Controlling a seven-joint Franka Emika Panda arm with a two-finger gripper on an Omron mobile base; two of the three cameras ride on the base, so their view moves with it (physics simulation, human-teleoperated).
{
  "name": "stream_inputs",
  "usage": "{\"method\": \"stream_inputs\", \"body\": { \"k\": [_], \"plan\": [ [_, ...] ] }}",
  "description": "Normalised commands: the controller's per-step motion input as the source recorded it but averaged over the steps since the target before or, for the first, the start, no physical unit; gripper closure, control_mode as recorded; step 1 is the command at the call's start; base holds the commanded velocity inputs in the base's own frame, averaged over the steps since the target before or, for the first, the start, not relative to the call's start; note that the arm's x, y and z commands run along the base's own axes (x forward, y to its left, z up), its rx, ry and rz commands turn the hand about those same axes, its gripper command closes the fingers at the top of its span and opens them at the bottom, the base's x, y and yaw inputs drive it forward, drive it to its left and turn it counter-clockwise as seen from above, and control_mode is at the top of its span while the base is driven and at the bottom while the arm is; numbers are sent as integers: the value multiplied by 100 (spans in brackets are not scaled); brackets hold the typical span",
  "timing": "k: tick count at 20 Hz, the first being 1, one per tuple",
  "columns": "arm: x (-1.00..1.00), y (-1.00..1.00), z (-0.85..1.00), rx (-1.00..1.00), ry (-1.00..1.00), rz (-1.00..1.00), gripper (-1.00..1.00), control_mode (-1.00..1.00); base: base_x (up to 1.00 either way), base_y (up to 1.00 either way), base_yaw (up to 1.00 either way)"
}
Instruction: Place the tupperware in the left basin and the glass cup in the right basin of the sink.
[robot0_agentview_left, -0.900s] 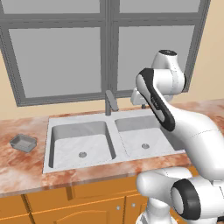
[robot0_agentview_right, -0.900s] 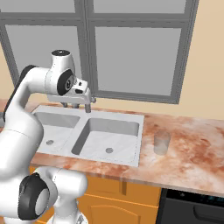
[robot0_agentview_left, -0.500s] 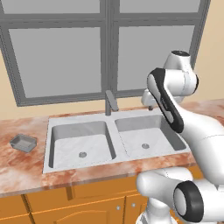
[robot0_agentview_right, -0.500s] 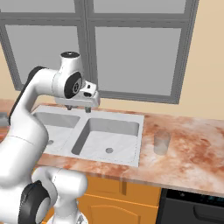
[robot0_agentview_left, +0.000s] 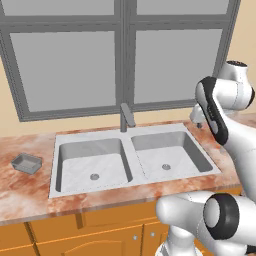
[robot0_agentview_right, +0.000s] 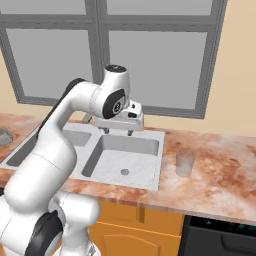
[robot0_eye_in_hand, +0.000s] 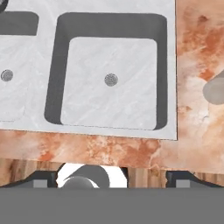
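Observation:
The small grey tupperware (robot0_agentview_left: 26, 163) rests on the counter left of the sink (robot0_agentview_left: 134, 186); its edge also shows at the frame's left border (robot0_agentview_right: 3, 136). The glass cup (robot0_agentview_right: 184, 162) stands upright on the counter right of the sink and appears as a grey blur (robot0_eye_in_hand: 215, 90) in the hand view. My gripper (robot0_agentview_right: 118, 131) hangs open and empty above the back of the right basin (robot0_agentview_right: 127, 161), well left of the cup. Looking down, its fingertips (robot0_eye_in_hand: 41, 179) stand wide apart below the right basin (robot0_eye_in_hand: 113, 83). The left basin (robot0_agentview_left: 92, 161) holds nothing.
A grey faucet (robot0_agentview_left: 126, 116) rises at the sink's centre divider, in front of a large window (robot0_agentview_left: 125, 55). Marbled orange counter (robot0_agentview_right: 220, 175) stretches right of the sink past the cup. Wooden cabinets (robot0_agentview_left: 75, 235) run below, with a dark appliance (robot0_agentview_right: 220, 237) at lower right.
My arm has swung to the right, carrying the open gripper from near the faucet to above the right basin's back edge. The cup and the tupperware have stayed put.

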Motion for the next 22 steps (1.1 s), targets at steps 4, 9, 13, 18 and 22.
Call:
{"method": "stream_inputs", "body": {
  "k": [4,9,13,18,22],
  "plan": [
    [7,-88,-48,-2,16,-4,-100,-100,0,0,0],
    [6,-66,-53,-5,10,-6,-100,-100,0,0,0],
    [26,-47,-28,-6,8,-3,-100,-100,0,0,0],
    [36,-50,-25,-3,12,-2,-100,-100,0,0,0],
    [34,-39,-20,0,3,0,-100,-100,0,0,0]
  ]
}}
